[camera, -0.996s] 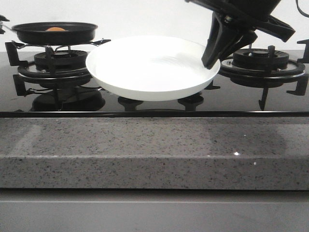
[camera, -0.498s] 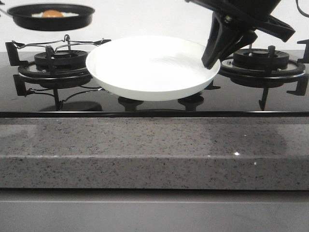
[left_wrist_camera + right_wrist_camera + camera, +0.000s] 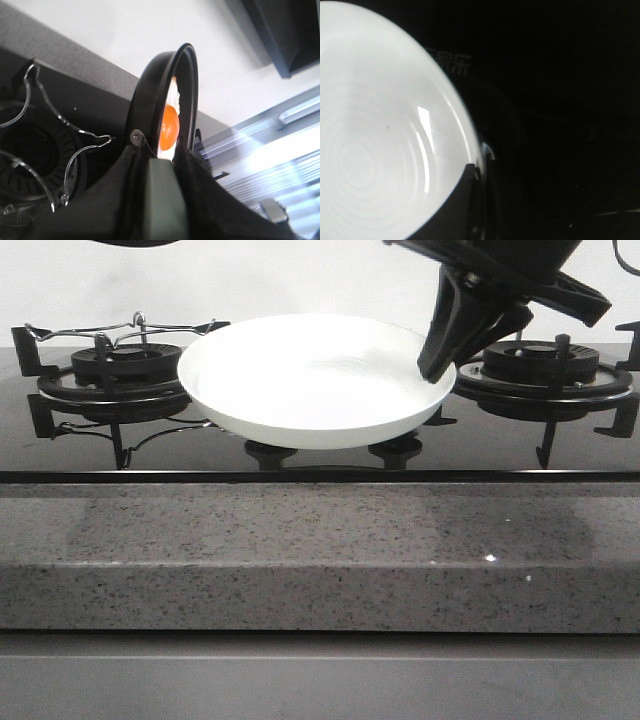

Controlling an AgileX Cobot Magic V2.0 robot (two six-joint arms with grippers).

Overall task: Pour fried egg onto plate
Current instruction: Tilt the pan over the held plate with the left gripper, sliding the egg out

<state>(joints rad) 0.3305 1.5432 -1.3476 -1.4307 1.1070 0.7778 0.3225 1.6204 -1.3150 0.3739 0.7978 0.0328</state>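
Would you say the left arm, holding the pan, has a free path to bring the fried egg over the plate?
Probably yes: the plate is bare and open on its left side, the right gripper grips only its far right rim, and the fried egg sits in the raised pan.

White plate (image 3: 300,380) with faint concentric rings, black pan (image 3: 150,100), egg (image 3: 169,127) orange-yolked with seemingly white edge, speckled grey table (image 3: 320,550), black hob (image 3: 560,440).
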